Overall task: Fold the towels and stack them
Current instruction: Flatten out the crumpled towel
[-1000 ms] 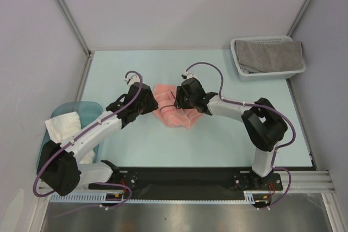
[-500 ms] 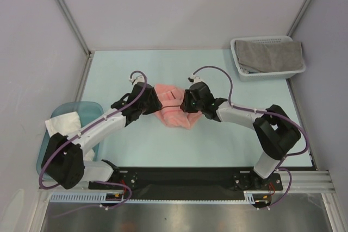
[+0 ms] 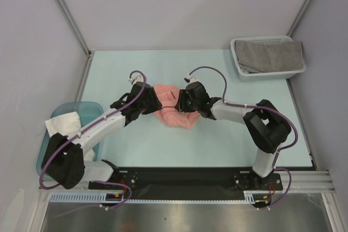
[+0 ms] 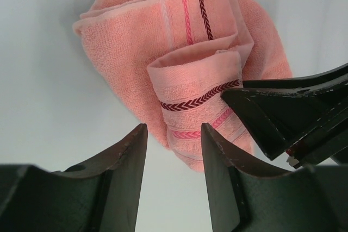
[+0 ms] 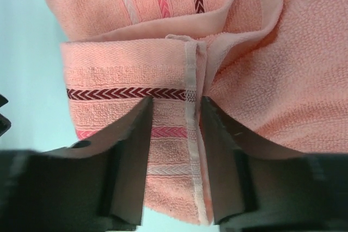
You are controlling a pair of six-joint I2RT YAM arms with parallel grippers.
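- Towel (image 3: 173, 113) of salmon-pink terry cloth lies bunched and half folded in the middle of the pale blue table (image 3: 228, 139).
- Left gripper (image 4: 173, 134) hovers part open and empty at its left side, likely to hold it down.
- Right gripper (image 5: 178, 107) stands with jaws apart over the folded hem (image 5: 190, 134), probably to grab it.

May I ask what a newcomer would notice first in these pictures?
The rumpled pink towel in the middle of the table draws the eye, with the left gripper and right gripper meeting over it, both open. Next come the grey towel in the white basket at the far right corner and the white towel in the teal tub at the left.
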